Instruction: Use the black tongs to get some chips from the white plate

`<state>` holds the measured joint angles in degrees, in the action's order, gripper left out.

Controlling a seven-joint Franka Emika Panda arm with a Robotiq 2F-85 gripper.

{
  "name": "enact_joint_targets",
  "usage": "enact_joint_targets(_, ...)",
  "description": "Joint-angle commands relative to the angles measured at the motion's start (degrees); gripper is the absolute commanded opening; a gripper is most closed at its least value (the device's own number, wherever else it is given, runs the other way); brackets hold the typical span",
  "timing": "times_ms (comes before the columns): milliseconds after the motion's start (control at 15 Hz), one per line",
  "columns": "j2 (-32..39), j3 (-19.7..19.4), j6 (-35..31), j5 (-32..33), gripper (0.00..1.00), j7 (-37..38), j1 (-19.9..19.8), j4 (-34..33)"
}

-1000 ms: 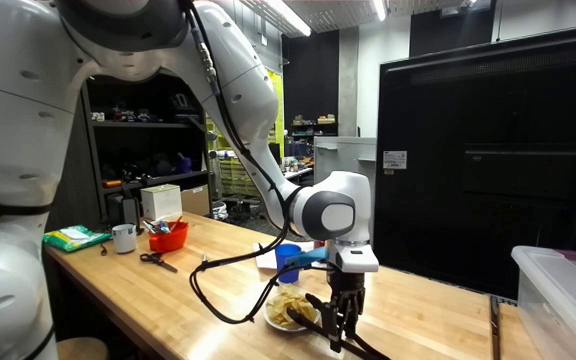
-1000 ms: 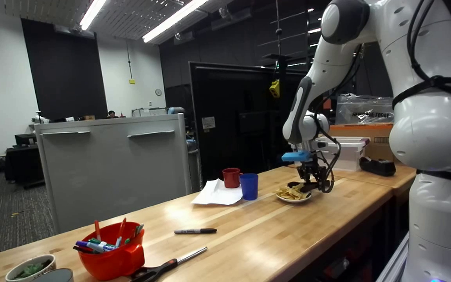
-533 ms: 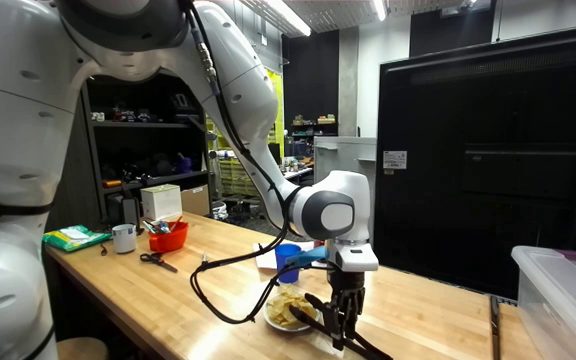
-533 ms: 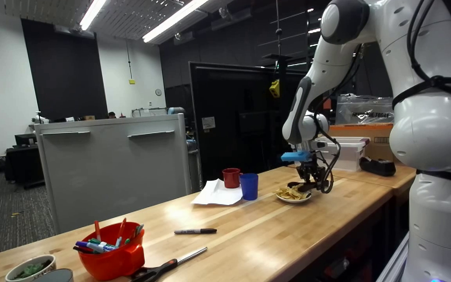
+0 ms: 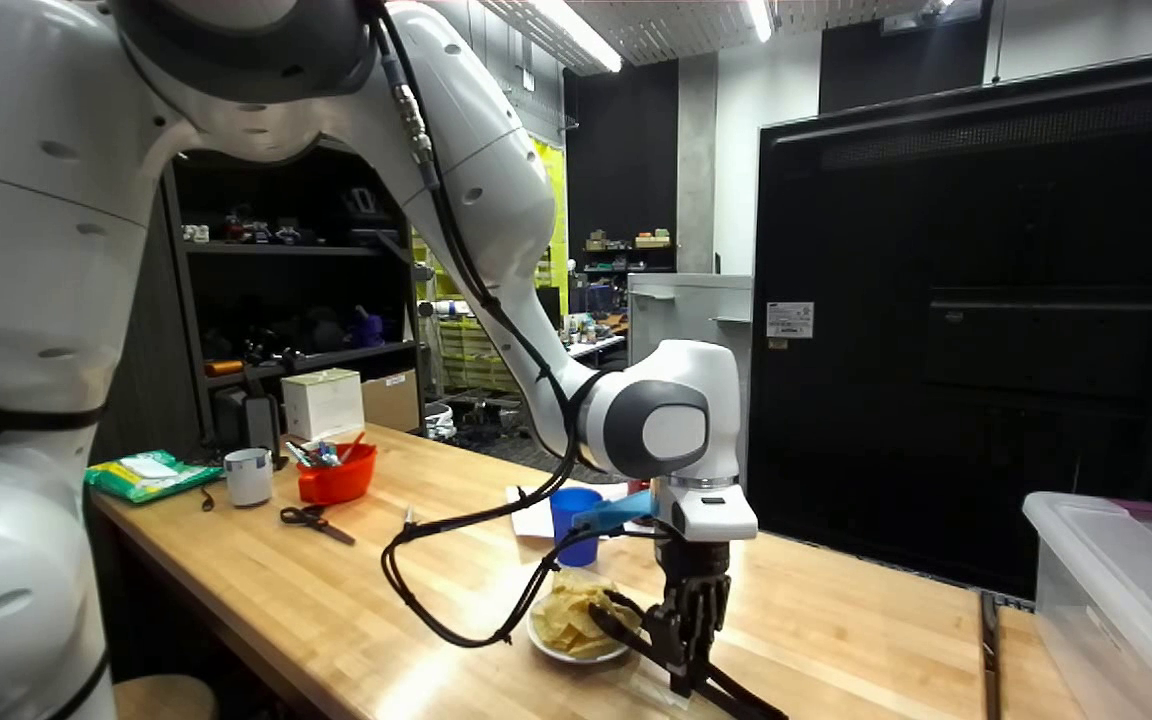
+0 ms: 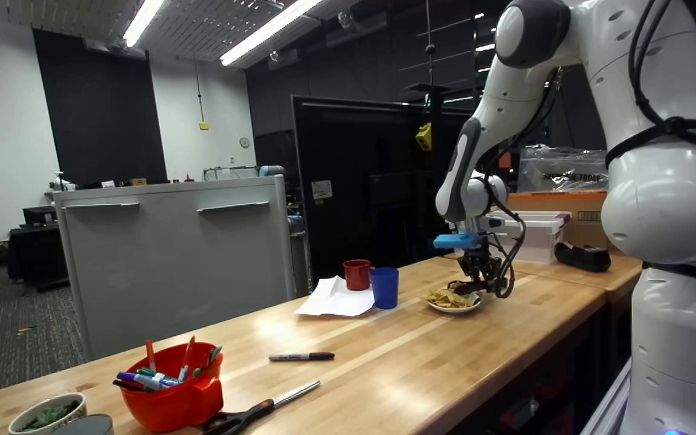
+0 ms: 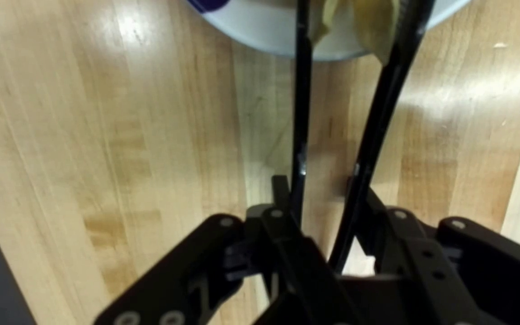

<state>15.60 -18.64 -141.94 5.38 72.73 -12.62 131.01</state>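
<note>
Jaws of mine are pinching the long, slim, black two-armed tongs [image 7: 382,115], one jaw against the outer side of each arm; a gap shows between the arms. I point downward above the pale wooden counter [image 5: 356,590], just beside the small, round, shallow white plate [image 7: 260,25]. From my grip the tongs extend two ways: the rear section runs away from the plate, and the front section crosses its rim, tips at the heap of thin, irregular, pale yellow chips [image 5: 566,615] on the plate. In the wrist view, chip pieces show between the two arms near the rim; the tips lie outside that view, and I cannot tell whether they grip a chip. A light-blue block [image 6: 455,241] is fitted above my jaws. In an exterior view, a tall blue cup [image 6: 384,289] stands upright near the plate, with a white paper sheet [image 6: 327,300] and a dark red mug [image 6: 357,275] beside it. Farther along the counter are a black marker [image 6: 301,356], black-handled scissors [image 6: 260,411] and a red container [image 6: 173,402] holding pens [image 6: 145,379].
</note>
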Motion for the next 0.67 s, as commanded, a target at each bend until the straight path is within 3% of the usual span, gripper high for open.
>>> enact_joint_targets(0,-1.04,-1.13,-0.80,1.06,0.16,1.67,1.57,1.25)
enact_joint_targets(200,-1.13,-1.29,-0.85,1.40,0.10,1.99,1.67,1.33)
enact_joint_targets(600,-4.44,-2.63,-2.15,3.47,0.10,2.52,1.57,3.86)
